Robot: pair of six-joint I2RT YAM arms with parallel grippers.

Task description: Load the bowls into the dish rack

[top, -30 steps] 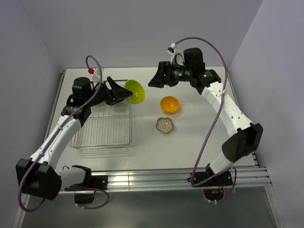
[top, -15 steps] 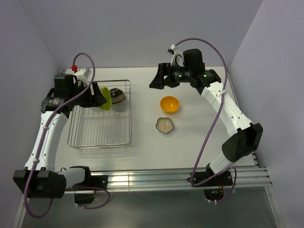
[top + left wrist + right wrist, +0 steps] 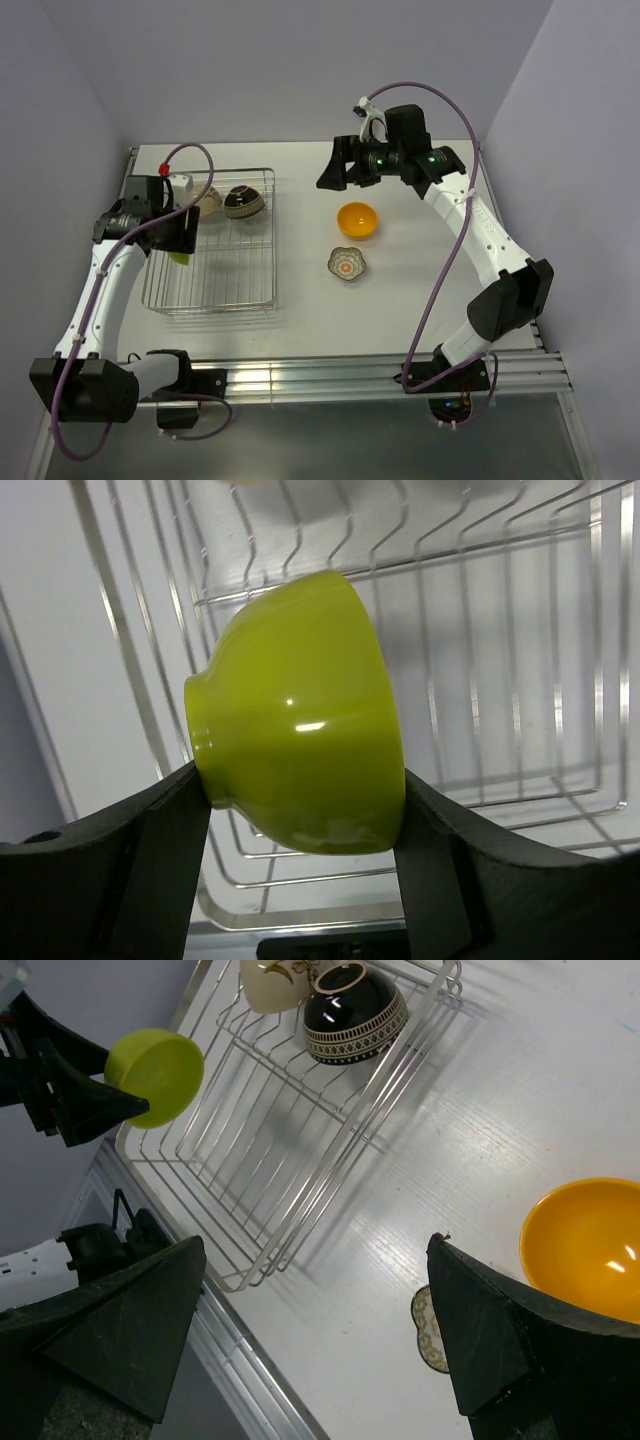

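My left gripper (image 3: pixel 178 238) is shut on the lime-green bowl (image 3: pixel 298 745), tilted on its side, just above the left part of the silver wire dish rack (image 3: pixel 228 272). In the top view only a sliver of that bowl (image 3: pixel 181 257) shows under the gripper. The white bowl (image 3: pixel 207 200) and the brown bowl (image 3: pixel 244 201) lie at the rack's far end. The orange bowl (image 3: pixel 357 219) and the scalloped patterned bowl (image 3: pixel 346 263) sit on the table right of the rack. My right gripper (image 3: pixel 336 165) is open and empty, high above the table behind the orange bowl.
The white table ends at a metal rail (image 3: pixel 350 372) along the near edge. Purple walls stand close on the left, back and right. The right wrist view shows the rack (image 3: pixel 290 1140), the green bowl (image 3: pixel 155 1075) and the orange bowl (image 3: pixel 585 1250).
My left gripper has carried the lime-green bowl from past the rack's far right corner leftward and nearer, over the rack's left side. The right arm has hardly moved.
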